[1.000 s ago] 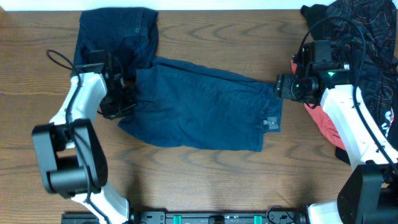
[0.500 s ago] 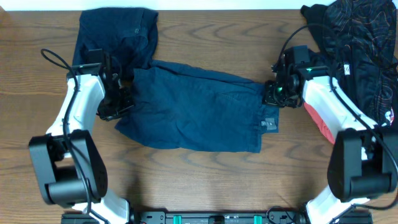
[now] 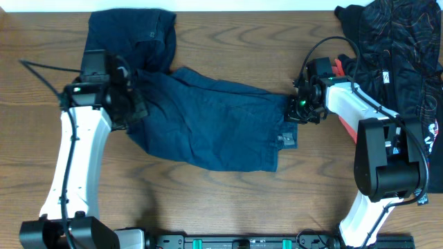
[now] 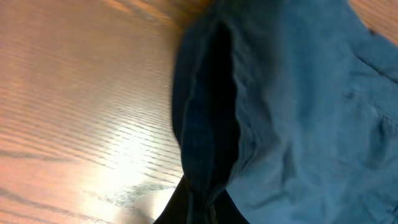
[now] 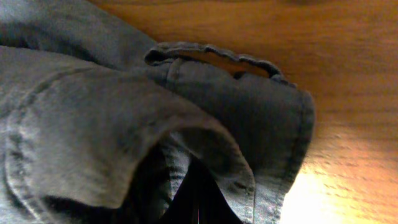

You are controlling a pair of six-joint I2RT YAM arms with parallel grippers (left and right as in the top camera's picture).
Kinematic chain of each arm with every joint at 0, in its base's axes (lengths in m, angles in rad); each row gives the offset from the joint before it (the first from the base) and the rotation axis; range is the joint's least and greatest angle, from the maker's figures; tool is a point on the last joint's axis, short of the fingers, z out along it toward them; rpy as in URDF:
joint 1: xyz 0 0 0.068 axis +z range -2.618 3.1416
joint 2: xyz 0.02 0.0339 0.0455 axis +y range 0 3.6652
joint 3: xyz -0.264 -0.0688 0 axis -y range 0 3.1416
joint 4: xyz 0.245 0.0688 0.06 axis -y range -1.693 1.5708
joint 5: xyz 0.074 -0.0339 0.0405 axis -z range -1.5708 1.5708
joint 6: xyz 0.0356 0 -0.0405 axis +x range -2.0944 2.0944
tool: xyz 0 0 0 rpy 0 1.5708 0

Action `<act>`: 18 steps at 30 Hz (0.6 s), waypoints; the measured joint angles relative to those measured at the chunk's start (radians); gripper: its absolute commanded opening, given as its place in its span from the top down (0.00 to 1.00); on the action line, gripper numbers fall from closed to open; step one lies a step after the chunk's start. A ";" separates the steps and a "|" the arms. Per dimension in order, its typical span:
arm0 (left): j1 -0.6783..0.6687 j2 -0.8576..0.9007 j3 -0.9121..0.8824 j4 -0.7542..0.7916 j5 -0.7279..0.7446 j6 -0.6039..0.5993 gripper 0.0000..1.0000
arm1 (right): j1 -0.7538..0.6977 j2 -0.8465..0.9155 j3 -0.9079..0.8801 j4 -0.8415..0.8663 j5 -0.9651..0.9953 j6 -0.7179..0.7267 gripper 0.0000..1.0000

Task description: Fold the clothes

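Observation:
One pair of navy shorts (image 3: 214, 124) lies spread across the middle of the wooden table, its small label (image 3: 285, 140) near the right end. My left gripper (image 3: 136, 107) is shut on the shorts' left edge; in the left wrist view the fabric (image 4: 280, 93) folds down into my gripper (image 4: 202, 208). My right gripper (image 3: 294, 109) is shut on the top right corner of the shorts. In the right wrist view the hemmed cloth (image 5: 124, 106) bunches over my gripper (image 5: 199, 199). A second navy garment (image 3: 131, 34) lies at the back left, partly under the first.
A heap of dark patterned clothing (image 3: 401, 41) fills the back right corner, with a coral-red piece (image 3: 337, 66) showing beside the right arm. The left arm's cable (image 3: 41, 69) loops out to the left. The table's back edge runs just behind both garments.
My right gripper moved left onto the shorts' right corner and shut on it. The shorts' right end has shifted left. My left gripper rose well up with the left edge.

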 measured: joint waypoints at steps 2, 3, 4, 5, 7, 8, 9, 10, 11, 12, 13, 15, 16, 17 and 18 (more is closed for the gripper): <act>-0.030 0.002 0.000 0.006 -0.016 0.000 0.94 | 0.000 0.002 0.000 0.002 -0.006 0.000 0.99; -0.042 0.002 0.000 0.008 -0.024 0.000 0.94 | 0.000 0.002 0.001 0.002 -0.006 0.000 0.99; -0.048 0.002 0.000 0.009 -0.032 0.000 0.94 | 0.000 0.002 0.001 0.001 -0.008 -0.001 0.99; -0.051 0.002 0.000 0.010 -0.044 0.000 0.94 | 0.000 0.002 0.001 0.000 -0.010 -0.003 0.96; -0.050 0.002 0.000 0.010 -0.073 -0.001 0.94 | -0.002 0.000 0.001 -0.018 -0.026 -0.018 0.89; -0.049 0.002 0.000 0.010 -0.088 -0.001 0.94 | -0.003 -0.003 0.001 -0.034 -0.033 -0.025 0.83; -0.048 0.002 0.000 0.009 -0.098 -0.001 0.94 | -0.005 -0.009 0.000 -0.049 -0.037 -0.028 0.76; -0.047 0.002 0.000 0.008 -0.106 -0.001 0.94 | -0.007 -0.016 0.000 -0.065 -0.042 -0.032 0.66; -0.047 0.002 0.000 0.008 -0.115 -0.001 0.94 | -0.009 -0.027 -0.001 -0.084 -0.043 -0.038 0.58; -0.047 0.002 0.000 0.008 -0.121 -0.001 0.94 | -0.011 -0.045 -0.002 -0.104 -0.044 -0.045 0.51; -0.047 0.002 0.000 0.008 -0.126 -0.001 0.94 | -0.015 -0.067 -0.002 -0.123 -0.043 -0.053 0.43; -0.047 0.002 0.000 0.008 -0.132 0.000 0.93 | -0.019 -0.122 -0.002 -0.154 -0.038 -0.065 0.33; -0.047 0.002 0.000 0.008 -0.137 0.000 0.85 | -0.021 -0.146 -0.002 -0.160 -0.036 -0.069 0.31; -0.047 0.002 0.000 0.008 -0.144 0.003 0.76 | -0.022 -0.170 -0.002 -0.162 -0.034 -0.073 0.30; -0.047 0.002 0.000 0.008 -0.151 0.001 0.67 | -0.022 -0.186 -0.001 -0.163 -0.033 -0.074 0.30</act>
